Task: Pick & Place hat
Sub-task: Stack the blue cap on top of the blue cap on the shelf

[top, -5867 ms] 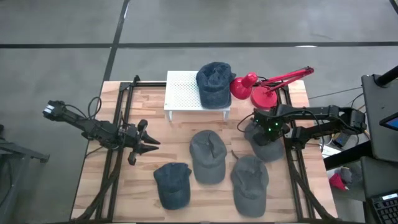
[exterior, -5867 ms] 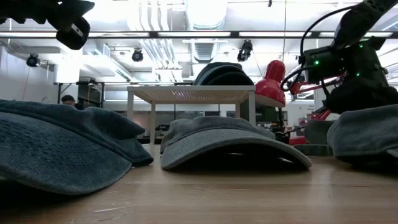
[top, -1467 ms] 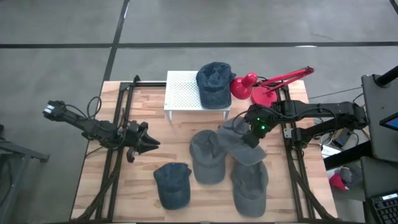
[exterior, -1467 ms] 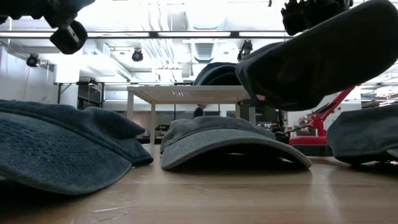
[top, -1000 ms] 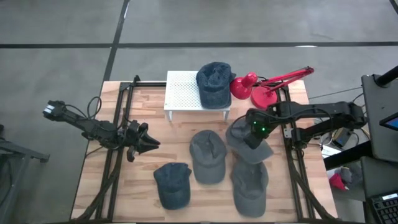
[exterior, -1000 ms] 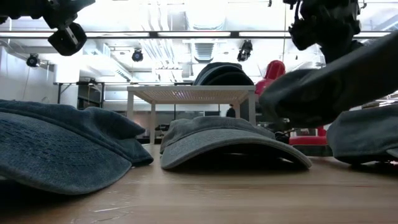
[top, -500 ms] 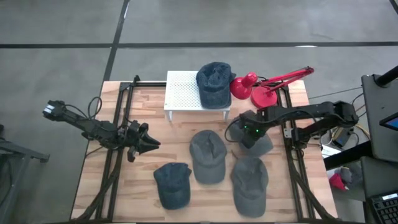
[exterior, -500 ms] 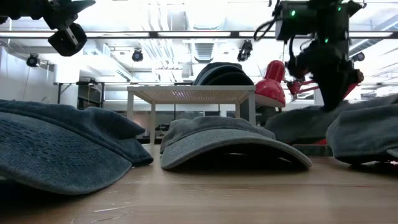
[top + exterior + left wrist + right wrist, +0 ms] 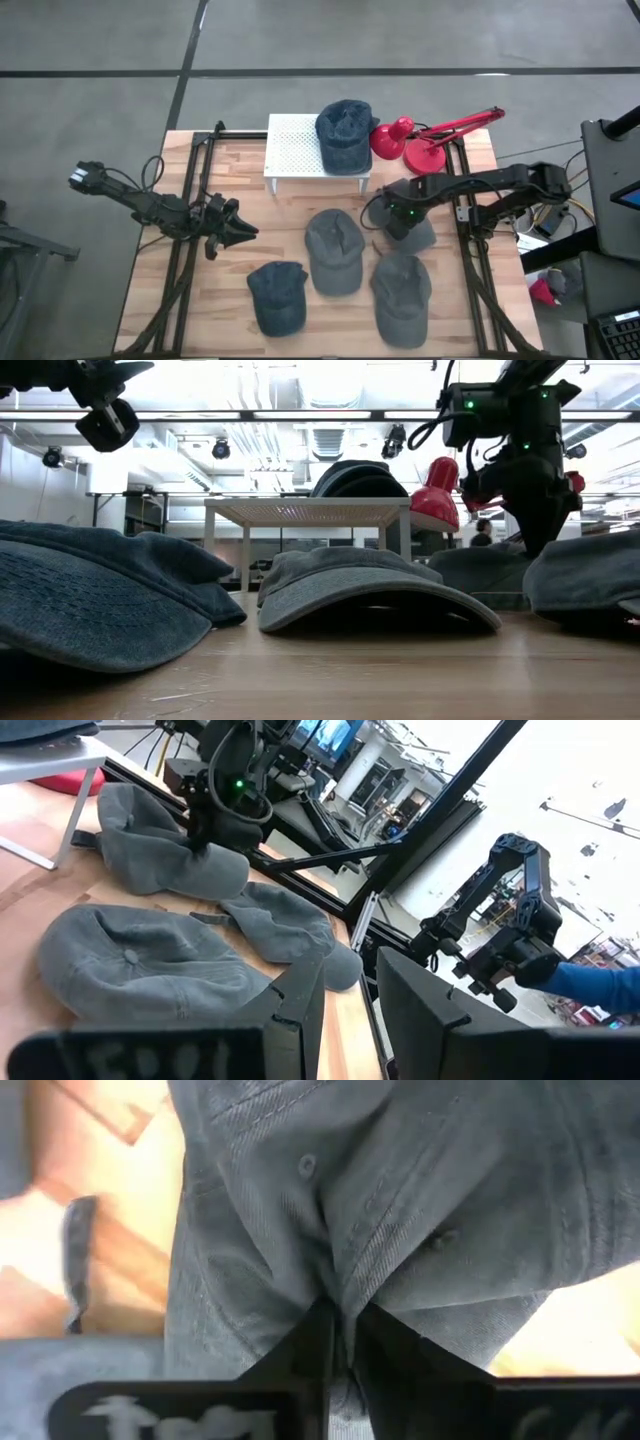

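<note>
Right tool (image 9: 340, 1330) is pinched tight on the hat (image 9: 412, 225) crown fabric; soft and light, it will sag, so grip a fold

There is bare wood on the left part of the table (image 9: 250, 185), around the left gripper (image 9: 240, 230), so a gripper could pass there. The middle and right are crowded with hats: one in the middle (image 9: 333, 250), two in front (image 9: 277, 297), one on the right (image 9: 402, 290). At the back stand a white rack (image 9: 295, 150) and a red lamp (image 9: 425, 140).
</note>
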Tool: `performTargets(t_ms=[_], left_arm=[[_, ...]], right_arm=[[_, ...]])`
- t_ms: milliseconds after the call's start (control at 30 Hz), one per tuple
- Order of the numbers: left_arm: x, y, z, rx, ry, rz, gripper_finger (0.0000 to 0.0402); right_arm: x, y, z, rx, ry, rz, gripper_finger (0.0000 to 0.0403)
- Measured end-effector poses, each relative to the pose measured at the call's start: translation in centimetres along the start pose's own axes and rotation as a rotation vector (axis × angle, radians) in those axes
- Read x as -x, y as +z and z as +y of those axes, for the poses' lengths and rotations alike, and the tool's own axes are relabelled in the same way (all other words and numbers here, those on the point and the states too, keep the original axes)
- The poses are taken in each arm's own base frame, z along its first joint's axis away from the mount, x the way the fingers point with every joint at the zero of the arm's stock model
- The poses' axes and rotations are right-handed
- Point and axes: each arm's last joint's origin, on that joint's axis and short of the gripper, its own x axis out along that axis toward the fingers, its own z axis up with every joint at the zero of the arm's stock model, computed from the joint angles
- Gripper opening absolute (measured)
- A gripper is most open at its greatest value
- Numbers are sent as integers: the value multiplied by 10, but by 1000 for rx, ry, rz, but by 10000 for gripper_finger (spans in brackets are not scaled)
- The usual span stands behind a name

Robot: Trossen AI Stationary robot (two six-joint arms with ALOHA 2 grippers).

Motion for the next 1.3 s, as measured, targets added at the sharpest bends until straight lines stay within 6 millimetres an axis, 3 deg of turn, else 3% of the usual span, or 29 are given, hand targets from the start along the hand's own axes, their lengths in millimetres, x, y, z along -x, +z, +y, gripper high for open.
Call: performTargets(t_ms=[533, 700, 900, 1067, 1300], left_arm=[[0, 0, 0, 6, 0, 1, 97], [0, 0, 0, 3, -8, 6, 97], [0, 0, -2, 41, -54, 40, 97], [-4, -5, -3, 159, -67, 97, 97], [-20, -26, -6, 437, -29, 298, 97]], right_arm=[[5, -6, -1, 22, 52, 109, 184], [20, -7, -1, 42, 49, 124, 195], [55, -5, -1, 49, 114, -41, 194], [82, -10, -5, 56, 201, -135, 196], [105, -25, -19, 55, 272, -251, 194]])
